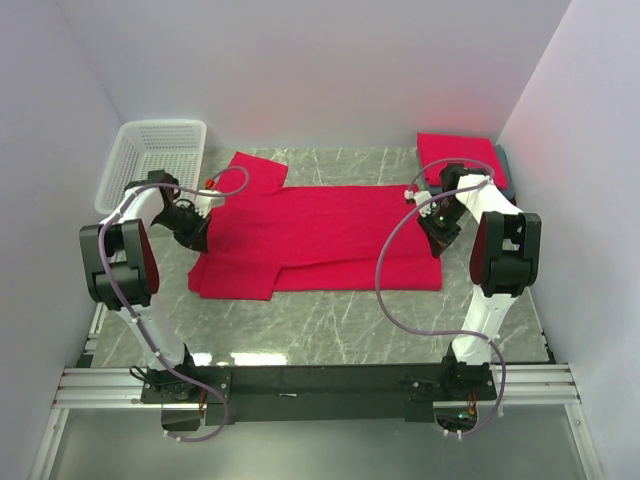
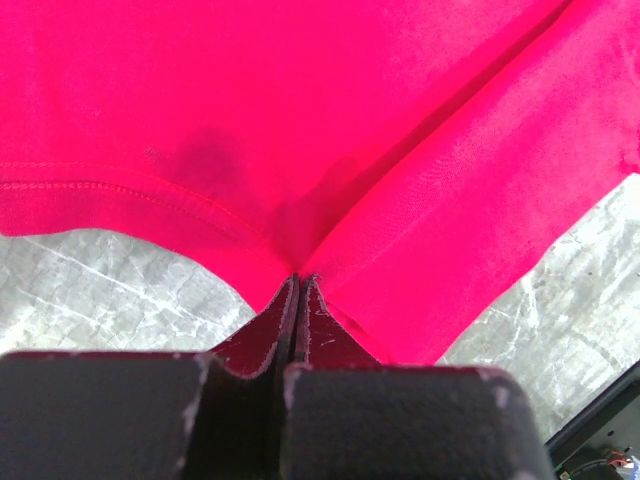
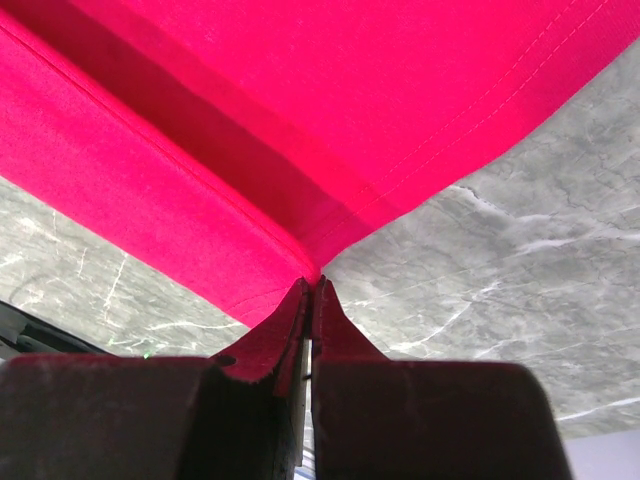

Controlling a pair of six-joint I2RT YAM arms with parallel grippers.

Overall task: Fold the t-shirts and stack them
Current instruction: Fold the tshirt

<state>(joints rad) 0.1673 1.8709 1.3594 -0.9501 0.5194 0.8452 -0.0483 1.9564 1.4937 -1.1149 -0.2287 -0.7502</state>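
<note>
A bright crimson t-shirt (image 1: 320, 235) lies spread across the grey marble table, its near half folded over along its length. My left gripper (image 1: 192, 232) is shut on the shirt's left edge; the left wrist view shows the cloth (image 2: 330, 130) pinched at the fingertips (image 2: 297, 278). My right gripper (image 1: 438, 238) is shut on the shirt's right edge; the right wrist view shows a cloth corner (image 3: 280, 130) held at the tips (image 3: 315, 282). A folded red shirt (image 1: 458, 157) lies on a folded grey one (image 1: 506, 170) at the back right.
A white plastic lattice basket (image 1: 152, 160) stands at the back left corner. White walls close in the table on three sides. Bare marble (image 1: 330, 325) lies between the shirt and the arms' bases.
</note>
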